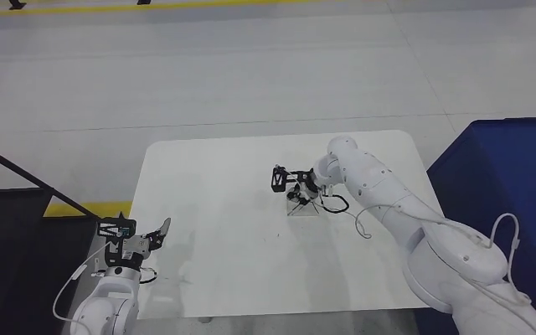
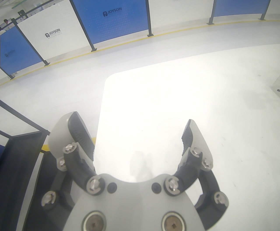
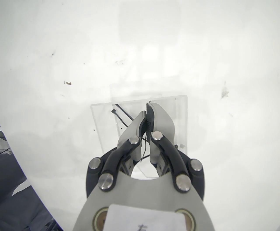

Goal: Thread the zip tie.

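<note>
A thin black zip tie lies over a small clear plastic plate near the middle of the white table. In the right wrist view its head rests on the plate and its strap runs in between my fingers. My right gripper is shut on the strap just above the plate. The top view shows that gripper over the plate. My left gripper is open and holds nothing. It hovers at the table's near left corner, far from the plate.
A black cable loops from the right arm's wrist. A blue panel stands off the table's right side and a black rail off its left. Blue and white barriers line the floor beyond.
</note>
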Controlling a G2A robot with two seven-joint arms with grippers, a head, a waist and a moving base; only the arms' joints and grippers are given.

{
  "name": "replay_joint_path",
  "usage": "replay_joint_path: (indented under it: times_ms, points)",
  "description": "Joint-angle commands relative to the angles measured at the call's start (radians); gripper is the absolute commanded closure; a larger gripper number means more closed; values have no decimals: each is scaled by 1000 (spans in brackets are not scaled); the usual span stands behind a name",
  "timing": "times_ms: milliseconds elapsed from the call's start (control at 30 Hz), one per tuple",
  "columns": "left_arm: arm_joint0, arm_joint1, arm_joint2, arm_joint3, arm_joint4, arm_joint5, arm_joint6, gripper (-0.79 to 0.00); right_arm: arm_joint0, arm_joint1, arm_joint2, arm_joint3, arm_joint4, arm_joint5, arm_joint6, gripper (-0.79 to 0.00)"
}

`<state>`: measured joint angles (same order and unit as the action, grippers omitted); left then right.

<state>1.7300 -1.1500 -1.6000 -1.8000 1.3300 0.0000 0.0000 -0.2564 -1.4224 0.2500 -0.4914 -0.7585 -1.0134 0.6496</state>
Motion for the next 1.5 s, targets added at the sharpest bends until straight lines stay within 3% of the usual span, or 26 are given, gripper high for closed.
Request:
replay_joint_path:
  times_ms: [0, 167, 367, 600, 833, 900, 967, 1033, 1067, 1467]
  points:
    - [0, 0, 0, 0, 0, 0, 0, -785, 6, 14, 1, -23, 34, 1, 18, 0]
    - [0, 0, 0, 0, 0, 0, 0, -785, 14, 73, -8, -134, 153, 1, 101, 0]
    - [0, 0, 0, 0, 0, 0, 0, -785, 24, 178, -38, -310, 328, 1, 158, 0]
    - [0, 0, 0, 0, 0, 0, 0, -785, 62, 400, -80, -686, 623, 1, 158, 0]
    - [0, 0, 0, 0, 0, 0, 0, -785, 57, 400, -80, -691, 626, 1, 152, 0]
    - [0, 0, 0, 0, 0, 0, 0, -785, 27, 401, -79, -760, 676, 1, 119, 0]
    - [20, 1, 14, -28, -88, -114, -71, -785, 19, 414, -73, -839, 751, 1, 119, 0]
    - [44, 10, -19, -83, -280, -306, -260, -785, 11, 436, -58, -907, 864, 1, 144, 0]
    - [45, 12, -31, -92, -313, -330, -293, -785, 9, 440, -54, -916, 885, 1, 151, 0]
    - [45, 12, -31, -92, -313, -330, -293, -785, 9, 440, -54, -916, 885, 1, 151, 0]
